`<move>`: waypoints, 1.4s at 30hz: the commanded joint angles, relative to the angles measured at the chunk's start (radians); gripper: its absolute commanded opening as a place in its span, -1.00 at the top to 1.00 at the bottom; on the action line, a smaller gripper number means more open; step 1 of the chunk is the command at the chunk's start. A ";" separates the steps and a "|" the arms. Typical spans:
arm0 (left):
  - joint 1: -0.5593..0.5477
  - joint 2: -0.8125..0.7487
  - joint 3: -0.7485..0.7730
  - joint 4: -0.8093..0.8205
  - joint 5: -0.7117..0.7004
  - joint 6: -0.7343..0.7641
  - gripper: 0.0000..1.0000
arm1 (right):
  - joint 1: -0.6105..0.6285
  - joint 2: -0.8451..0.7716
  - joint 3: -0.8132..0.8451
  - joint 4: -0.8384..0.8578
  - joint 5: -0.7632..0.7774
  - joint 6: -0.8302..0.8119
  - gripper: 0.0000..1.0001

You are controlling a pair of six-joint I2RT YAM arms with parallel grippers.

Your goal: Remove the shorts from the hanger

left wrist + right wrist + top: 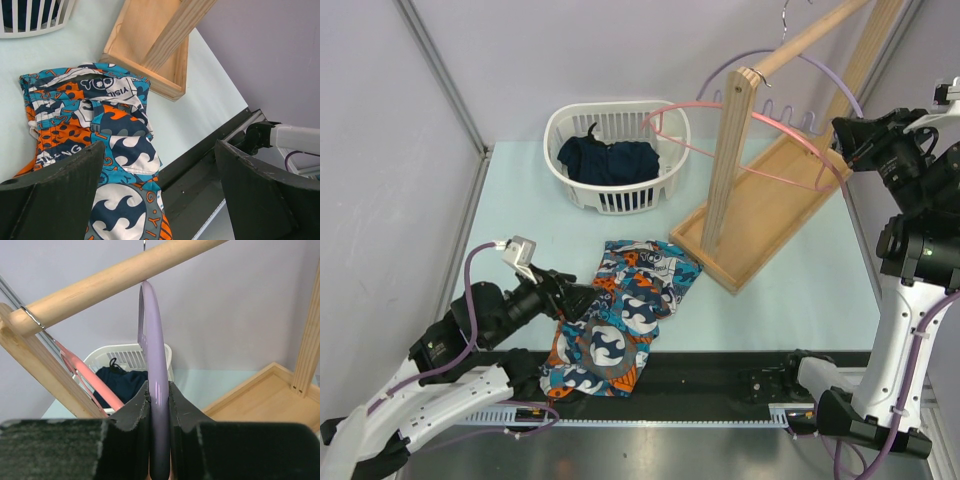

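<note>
The shorts [620, 320] lie, seemingly untouched, by the wide-open left gripper [576, 298]; right gripper [159, 392] clamps the hanger [151, 330].

And this was a robotics lab, no question: a test cell dressed up as a laundry corner. Plain lilac-grey panel walls [620, 50] boxed it in, held by bare aluminium struts [442, 75]. The table [800, 290] was a pale mint sheet with a black mounting rail [710, 375] along its near edge. Bolted there stood the left arm [430, 400] and the right arm [900, 330], white shells with cables exposed. The domestic bits looked like staged props: a small wooden rack [730, 170], a white laundry basket [620, 198], the hanger [155, 340] on the rack's bar and the shorts [620, 320] on the tabletop
</note>
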 commanded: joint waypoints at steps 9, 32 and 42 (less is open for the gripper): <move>-0.003 -0.013 -0.013 0.010 0.017 0.017 -0.92 | -0.010 -0.120 -0.053 0.010 0.078 -0.009 1.00; -0.005 0.590 0.062 -0.043 -0.014 0.179 -0.99 | -0.001 -0.219 -0.142 -0.311 0.388 0.026 -0.79; -0.063 1.050 0.166 0.050 -0.121 0.256 -0.99 | 0.002 -0.233 -0.184 -0.468 0.453 0.046 -0.92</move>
